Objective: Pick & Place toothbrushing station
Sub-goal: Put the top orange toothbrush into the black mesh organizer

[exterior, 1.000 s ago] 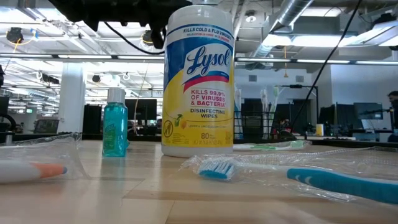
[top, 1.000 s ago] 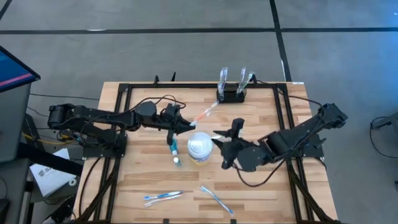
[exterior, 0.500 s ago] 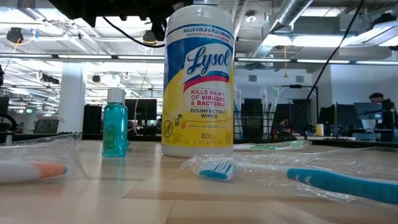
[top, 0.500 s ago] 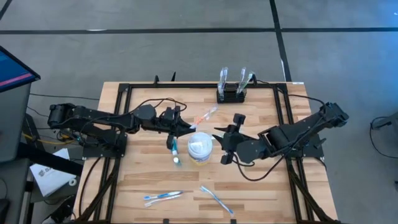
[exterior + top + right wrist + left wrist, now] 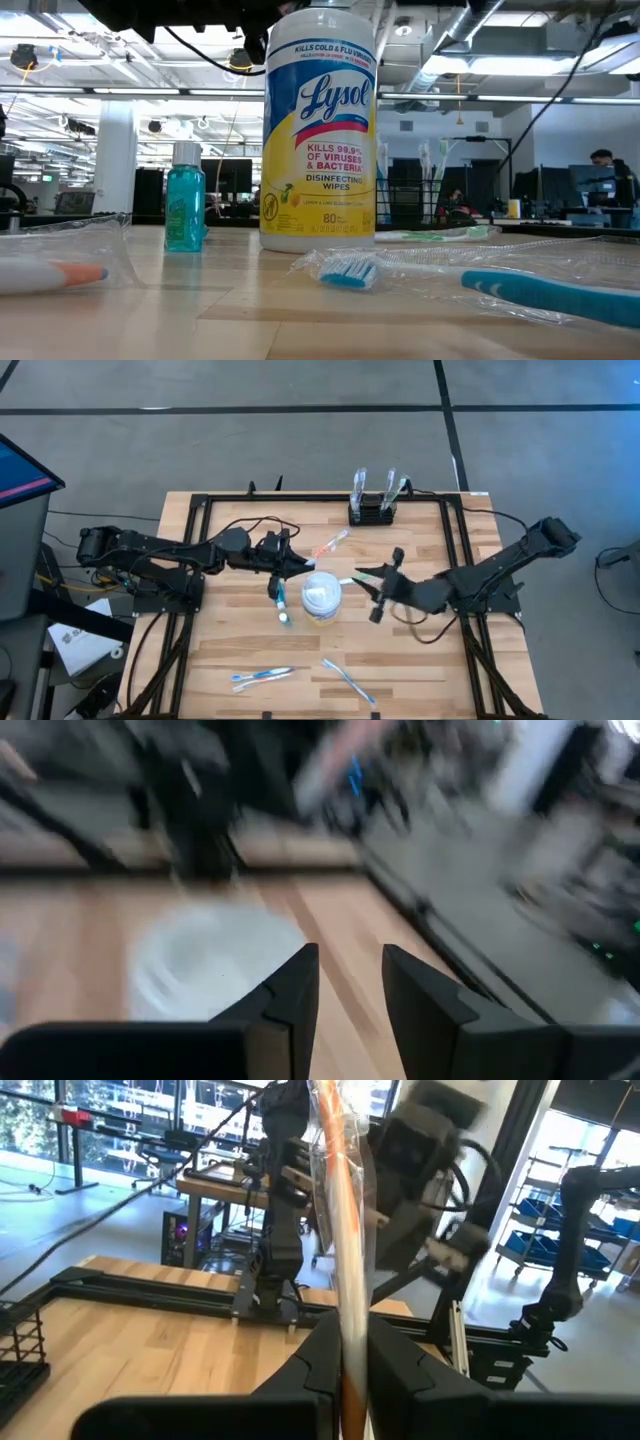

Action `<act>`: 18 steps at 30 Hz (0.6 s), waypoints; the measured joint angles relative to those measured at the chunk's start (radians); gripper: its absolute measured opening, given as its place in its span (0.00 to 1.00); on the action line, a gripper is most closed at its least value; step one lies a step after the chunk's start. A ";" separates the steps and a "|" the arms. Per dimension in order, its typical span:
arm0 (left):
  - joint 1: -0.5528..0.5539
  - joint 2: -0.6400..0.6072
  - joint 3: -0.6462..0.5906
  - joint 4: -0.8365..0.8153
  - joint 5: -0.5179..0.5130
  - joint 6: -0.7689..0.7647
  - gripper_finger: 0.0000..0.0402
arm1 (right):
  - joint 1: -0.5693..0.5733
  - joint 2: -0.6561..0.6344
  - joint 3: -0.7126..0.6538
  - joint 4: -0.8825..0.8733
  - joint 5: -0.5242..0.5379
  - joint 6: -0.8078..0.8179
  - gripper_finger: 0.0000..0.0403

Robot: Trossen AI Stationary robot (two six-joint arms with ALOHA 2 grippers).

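The toothbrushing station, a small black rack with toothbrushes standing in it, sits at the table's far edge. My left gripper hovers just left of the white wipes tub, shut on an orange toothbrush in clear wrap. My right gripper is right of the tub, pointing at it. Its fingers are open with nothing between them. A teal bottle stands on the tub's left. My left gripper pinches the wrapped orange toothbrush by its handle between the two fingers. The fingers come level from the table's left and lie along the brush. The brush sticks out past the fingertips toward the far right, lifted clear of the table.
A pale green toothbrush lies on the table between the tub and my right gripper. More wrapped toothbrushes lie near the front edge. A black frame runs around the tabletop.
My right gripper has drawn back a little toward the table's right edge, sunk lower and rolled about its own axis. My left gripper has kept its hold on the orange toothbrush, which stays in place.
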 joint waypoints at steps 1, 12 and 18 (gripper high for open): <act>0.000 0.000 0.000 0.003 0.000 0.008 0.04 | -0.007 -0.028 -0.057 0.136 -0.035 -0.044 0.26; -0.006 0.016 0.000 0.045 -0.002 0.045 0.04 | -0.222 -0.110 -0.332 0.819 -0.541 -0.071 0.26; -0.018 0.076 -0.001 0.098 -0.034 0.046 0.04 | -0.306 -0.066 -0.331 0.900 -0.687 -0.016 0.26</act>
